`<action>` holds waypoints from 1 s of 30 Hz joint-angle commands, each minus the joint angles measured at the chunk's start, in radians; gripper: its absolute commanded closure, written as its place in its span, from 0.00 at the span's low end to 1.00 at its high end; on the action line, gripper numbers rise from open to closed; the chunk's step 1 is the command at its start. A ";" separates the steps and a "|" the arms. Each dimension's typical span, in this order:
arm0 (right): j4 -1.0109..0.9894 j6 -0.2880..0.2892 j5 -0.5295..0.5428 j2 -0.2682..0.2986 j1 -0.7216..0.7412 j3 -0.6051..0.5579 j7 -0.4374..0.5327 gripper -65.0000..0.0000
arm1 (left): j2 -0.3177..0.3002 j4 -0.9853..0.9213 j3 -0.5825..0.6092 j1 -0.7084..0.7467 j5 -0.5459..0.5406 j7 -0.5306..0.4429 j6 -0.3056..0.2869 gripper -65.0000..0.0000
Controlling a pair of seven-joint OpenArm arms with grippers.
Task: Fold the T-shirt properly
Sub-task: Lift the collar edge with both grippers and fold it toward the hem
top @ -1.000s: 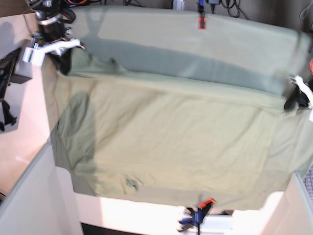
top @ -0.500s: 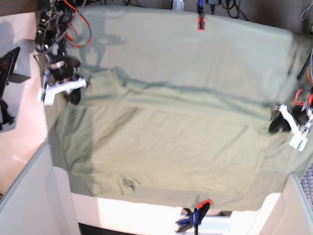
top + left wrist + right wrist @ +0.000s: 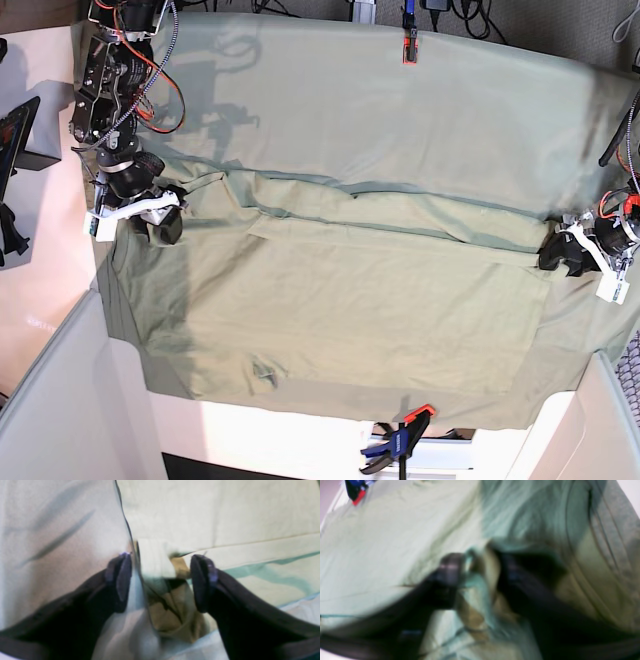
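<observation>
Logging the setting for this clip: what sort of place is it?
Probably a robotics lab bench, not a home. A tablecloth is clamped to the table by an orange clamp, cables run along the back edge, and both claws work a T-shirt.

From the base view the light is even and fairly bright, coming from above; my right arm (image 3: 120, 90) throws a sharp tangled shadow onto the tablecloth (image 3: 400, 110). A strip of bare tabletop (image 3: 280, 435) at the near edge is washed out by glare. This view is crisp. The left wrist view is soft throughout: my left pincer (image 3: 161, 580) looms dark and slightly out of focus, with greenish colour fringes along folds of the T-shirt (image 3: 225, 517). The right wrist view is heavily smeared; my right pincer (image 3: 480, 580) is a dark blur.
</observation>
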 commanded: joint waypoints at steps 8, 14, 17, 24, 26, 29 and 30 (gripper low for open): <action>0.194 0.006 0.063 -0.032 -0.041 0.152 -0.195 0.31 | -0.067 0.041 -0.049 -0.019 -0.307 0.299 -0.005 0.37; 0.329 -0.004 0.097 -0.070 -0.154 0.331 -0.259 0.31 | -0.117 0.112 -0.174 0.064 -0.453 0.401 -0.005 0.37; 0.328 -0.021 0.108 -0.071 -0.214 0.382 -0.259 0.31 | -0.130 0.171 -0.200 0.143 -0.463 0.404 -0.005 0.37; 0.280 -0.038 0.113 -0.089 -0.244 0.391 -0.214 0.31 | -0.127 0.315 -0.233 0.307 -0.504 0.400 -0.005 0.37; 0.243 -0.038 0.114 -0.108 -0.220 0.390 -0.214 0.31 | -0.120 0.323 -0.234 0.322 -0.516 0.399 -0.005 0.37; 0.190 -0.037 0.114 -0.138 -0.172 0.385 -0.213 0.31 | -0.093 0.323 -0.234 0.322 -0.513 0.400 -0.005 0.37; 0.176 -0.037 0.114 -0.147 -0.156 0.385 -0.211 0.31 | -0.083 0.323 -0.235 0.322 -0.509 0.399 -0.005 0.37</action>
